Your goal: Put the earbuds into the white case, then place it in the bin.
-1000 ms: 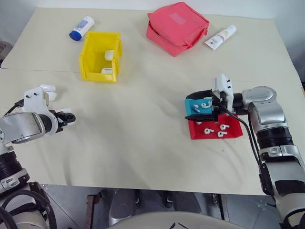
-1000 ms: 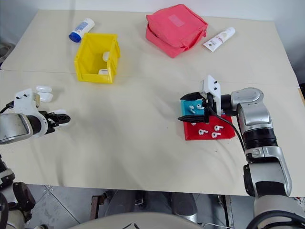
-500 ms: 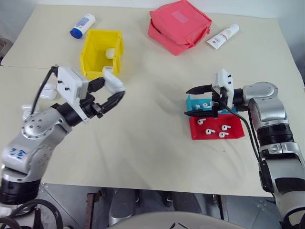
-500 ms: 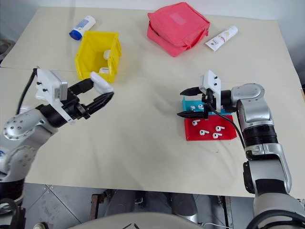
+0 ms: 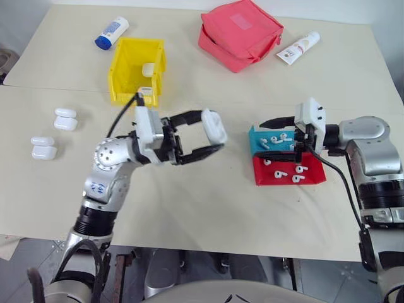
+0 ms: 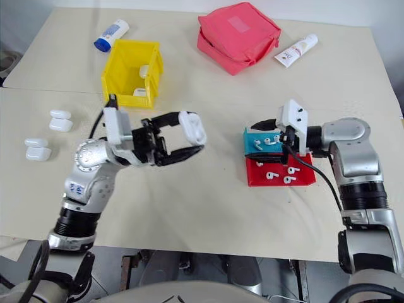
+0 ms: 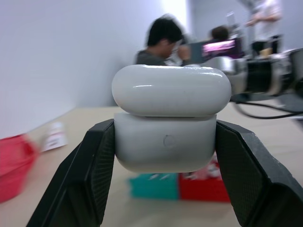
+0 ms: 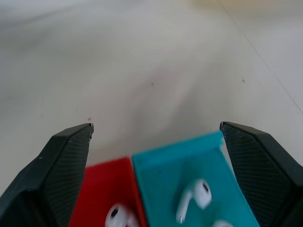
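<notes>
The left gripper (image 5: 211, 134) pinches the white case (image 5: 214, 125) between its two black fingers, holding it off the table (image 5: 208, 202) just beside the blue tray (image 5: 254, 137), on the side away from the right arm; its lid is flipped wide open in the left wrist view. The right gripper (image 5: 273, 134), jaws spread wide and holding nothing, hangs over the blue tray, where some earbuds (image 5: 276, 139) lie (more in the red tray (image 5: 315, 178) touching it). The bin (image 5: 124, 69) stands well apart from the blue tray, with cases inside.
</notes>
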`<action>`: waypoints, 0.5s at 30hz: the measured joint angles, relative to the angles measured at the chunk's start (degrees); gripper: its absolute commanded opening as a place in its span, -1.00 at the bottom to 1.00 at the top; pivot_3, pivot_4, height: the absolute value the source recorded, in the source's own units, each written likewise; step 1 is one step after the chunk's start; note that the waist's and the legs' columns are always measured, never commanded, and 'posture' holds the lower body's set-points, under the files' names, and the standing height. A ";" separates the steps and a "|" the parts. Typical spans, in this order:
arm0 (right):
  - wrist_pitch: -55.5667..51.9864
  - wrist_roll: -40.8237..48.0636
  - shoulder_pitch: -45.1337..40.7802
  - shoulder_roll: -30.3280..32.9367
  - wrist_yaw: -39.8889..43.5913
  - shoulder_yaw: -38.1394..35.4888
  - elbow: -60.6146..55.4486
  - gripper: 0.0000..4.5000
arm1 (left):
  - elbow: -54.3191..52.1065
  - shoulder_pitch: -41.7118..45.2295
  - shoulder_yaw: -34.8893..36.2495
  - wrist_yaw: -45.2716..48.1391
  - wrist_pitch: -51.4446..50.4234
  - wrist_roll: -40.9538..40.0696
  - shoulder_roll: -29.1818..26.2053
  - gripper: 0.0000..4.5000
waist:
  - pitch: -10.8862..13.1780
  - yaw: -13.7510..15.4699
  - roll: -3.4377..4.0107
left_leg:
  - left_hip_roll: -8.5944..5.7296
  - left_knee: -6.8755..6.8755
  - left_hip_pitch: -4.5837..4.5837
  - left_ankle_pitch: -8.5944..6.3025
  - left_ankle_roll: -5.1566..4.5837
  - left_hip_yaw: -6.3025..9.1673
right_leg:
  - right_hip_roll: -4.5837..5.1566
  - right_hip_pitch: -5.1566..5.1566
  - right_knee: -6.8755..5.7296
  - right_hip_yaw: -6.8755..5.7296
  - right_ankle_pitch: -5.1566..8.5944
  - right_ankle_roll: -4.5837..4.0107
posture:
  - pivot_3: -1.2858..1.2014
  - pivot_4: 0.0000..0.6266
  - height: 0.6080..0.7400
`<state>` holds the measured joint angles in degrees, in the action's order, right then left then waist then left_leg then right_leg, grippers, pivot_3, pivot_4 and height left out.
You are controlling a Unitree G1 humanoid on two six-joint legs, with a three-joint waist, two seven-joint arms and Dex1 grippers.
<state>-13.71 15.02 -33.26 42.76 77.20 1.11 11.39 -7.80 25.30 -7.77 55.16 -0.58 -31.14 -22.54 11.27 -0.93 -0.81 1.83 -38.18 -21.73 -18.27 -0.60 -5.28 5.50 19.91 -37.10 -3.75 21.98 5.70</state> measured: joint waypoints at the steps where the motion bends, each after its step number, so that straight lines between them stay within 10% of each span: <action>1: -1.58 0.48 1.31 1.19 -0.73 -0.90 -2.48 1.00 | 0.01 -0.25 -0.76 0.74 -0.17 0.06 0.64 0.25 | 0.00 0.01 0.00 | 0.01 -0.01 0.00 0.01 0.00 0.00 | 0.00 0.00 0.01 0.00 0.00 0.00 | 0.03 -0.52 1.00; 15: -18.16 6.24 25.01 12.33 -9.14 -15.52 -24.96 1.00 | 1.62 -6.79 -5.47 2.00 -1.25 4.87 3.80 0.25 | -0.01 0.99 0.01 | -0.02 -0.01 0.12 0.02 -0.05 0.17 | 0.05 -0.31 0.30 -0.10 0.00 0.00 | 0.03 -0.52 1.00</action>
<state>-31.87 21.26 -8.26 55.09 68.06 -14.41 -13.57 -6.18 18.51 -13.24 57.16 -1.83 -26.27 -18.73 11.27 0.06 -0.80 1.80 -38.18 -21.62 -18.25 -0.65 -5.11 5.55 19.60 -36.80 -3.85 21.97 5.70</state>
